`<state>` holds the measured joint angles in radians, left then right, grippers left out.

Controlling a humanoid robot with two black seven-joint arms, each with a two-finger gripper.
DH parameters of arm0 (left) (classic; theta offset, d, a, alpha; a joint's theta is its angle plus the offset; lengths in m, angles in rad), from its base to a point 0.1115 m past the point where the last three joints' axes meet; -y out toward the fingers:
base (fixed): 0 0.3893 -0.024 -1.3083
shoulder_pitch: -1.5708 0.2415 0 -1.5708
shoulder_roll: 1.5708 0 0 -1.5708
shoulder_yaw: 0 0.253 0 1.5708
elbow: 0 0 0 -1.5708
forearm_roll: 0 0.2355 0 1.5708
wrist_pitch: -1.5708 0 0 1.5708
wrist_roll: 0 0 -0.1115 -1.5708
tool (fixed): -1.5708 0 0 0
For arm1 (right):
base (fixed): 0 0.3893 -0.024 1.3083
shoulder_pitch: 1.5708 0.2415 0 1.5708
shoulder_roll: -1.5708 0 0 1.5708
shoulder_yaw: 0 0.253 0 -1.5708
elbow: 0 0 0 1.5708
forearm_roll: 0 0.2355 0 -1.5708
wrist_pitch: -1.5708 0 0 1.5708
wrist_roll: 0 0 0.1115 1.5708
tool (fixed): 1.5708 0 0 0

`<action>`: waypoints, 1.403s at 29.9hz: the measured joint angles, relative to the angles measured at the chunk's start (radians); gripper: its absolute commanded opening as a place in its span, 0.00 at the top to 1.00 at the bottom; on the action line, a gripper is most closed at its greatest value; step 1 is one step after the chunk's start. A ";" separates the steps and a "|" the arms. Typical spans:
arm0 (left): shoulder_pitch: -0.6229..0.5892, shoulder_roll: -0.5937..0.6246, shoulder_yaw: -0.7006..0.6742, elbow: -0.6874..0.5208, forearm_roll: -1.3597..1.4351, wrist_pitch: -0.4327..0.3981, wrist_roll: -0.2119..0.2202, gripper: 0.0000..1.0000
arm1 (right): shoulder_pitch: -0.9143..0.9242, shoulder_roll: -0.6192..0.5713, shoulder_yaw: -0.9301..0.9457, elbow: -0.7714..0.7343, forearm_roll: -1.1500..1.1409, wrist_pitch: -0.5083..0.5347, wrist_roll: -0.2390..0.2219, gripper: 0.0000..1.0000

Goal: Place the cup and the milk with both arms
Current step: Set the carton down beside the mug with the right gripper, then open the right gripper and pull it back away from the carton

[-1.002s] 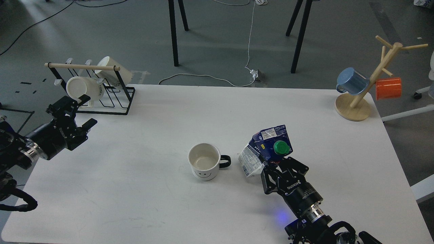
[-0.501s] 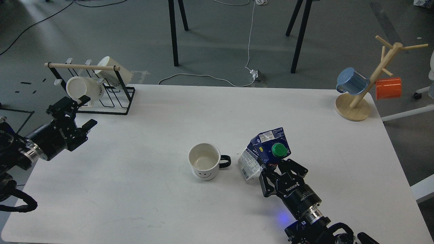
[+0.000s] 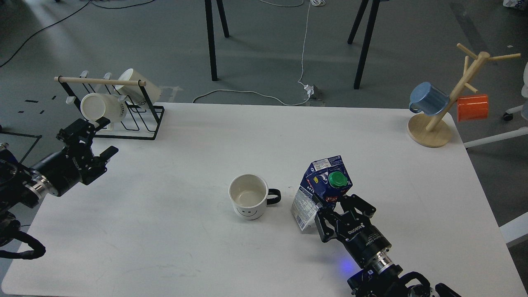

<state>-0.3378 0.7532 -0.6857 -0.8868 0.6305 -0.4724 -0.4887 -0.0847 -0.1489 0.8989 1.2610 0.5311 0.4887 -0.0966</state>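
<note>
A white mug (image 3: 248, 197) with a smiley face and a black handle stands upright at the middle of the white table (image 3: 206, 132). Just right of it is a blue milk carton (image 3: 322, 181) with a green cap, nearly upright, with its base at or just above the table. My right gripper (image 3: 335, 207) comes in from the bottom right and is shut on the carton's lower near side. My left gripper (image 3: 91, 139) is open and empty at the table's left edge, far from the mug.
A black wire rack (image 3: 123, 108) with two white cups stands at the back left, just behind my left gripper. A wooden mug tree (image 3: 445, 103) with a blue and an orange cup stands at the back right corner.
My right gripper has moved slightly down with the carton, and the carton has turned only a little. The left arm and the mug have not moved.
</note>
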 measured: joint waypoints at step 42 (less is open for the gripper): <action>0.008 0.000 0.000 0.000 0.000 0.000 0.000 0.03 | -0.156 -0.173 -0.013 0.139 -0.049 0.000 -0.009 0.01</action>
<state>-0.3298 0.7535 -0.6857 -0.8866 0.6305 -0.4725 -0.4887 -0.2408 -0.3220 0.8861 1.3998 0.4817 0.4887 -0.1055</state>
